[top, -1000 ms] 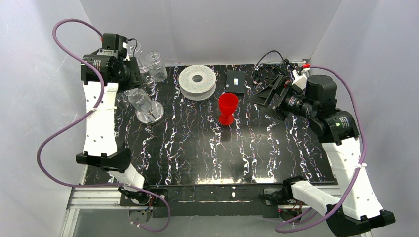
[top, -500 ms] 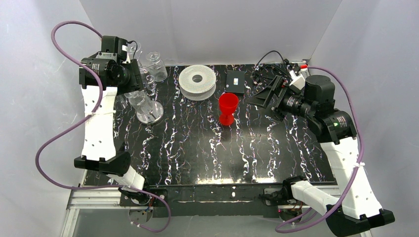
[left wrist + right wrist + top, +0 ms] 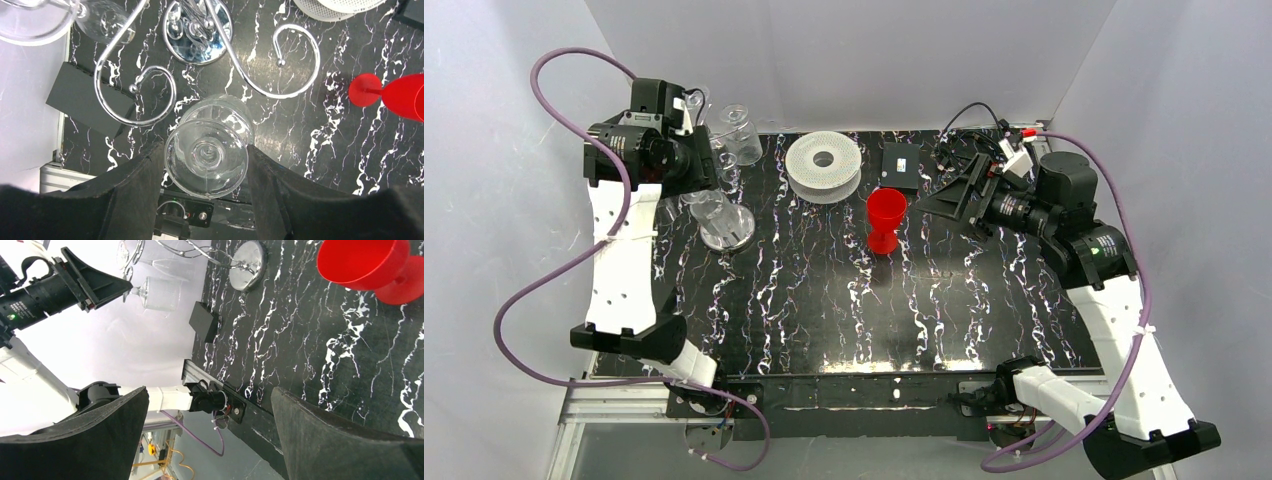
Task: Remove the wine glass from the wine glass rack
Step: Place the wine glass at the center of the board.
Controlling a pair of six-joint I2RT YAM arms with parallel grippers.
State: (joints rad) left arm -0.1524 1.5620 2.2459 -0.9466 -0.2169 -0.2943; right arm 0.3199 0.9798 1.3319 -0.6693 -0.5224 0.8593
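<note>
The wine glass rack [image 3: 729, 228] stands at the back left, with silver curved arms [image 3: 295, 60] over a round chrome base [image 3: 197, 35]. My left gripper [image 3: 696, 165] hangs above it, shut on the round foot of a clear wine glass [image 3: 206, 155], whose bowl hangs below [image 3: 709, 208]. The foot lies just beside two curled arm ends, touching neither. In the left wrist view the gripper [image 3: 206, 167] has one finger on each side of the foot. Three more glasses [image 3: 737, 130] hang on the rack. My right gripper [image 3: 944, 200] is open and empty in the air, and in its own view [image 3: 210, 400] nothing lies between the fingers.
A red goblet [image 3: 886, 220] stands mid-table, left of the right gripper. A white ribbed spool [image 3: 824, 165] and a black box [image 3: 901, 165] sit at the back. Another black block [image 3: 75, 97] lies at the table's left edge. White walls close in the left, back and right.
My left gripper has shifted slightly with the glass still held. My right gripper has moved a little left toward the red goblet.
</note>
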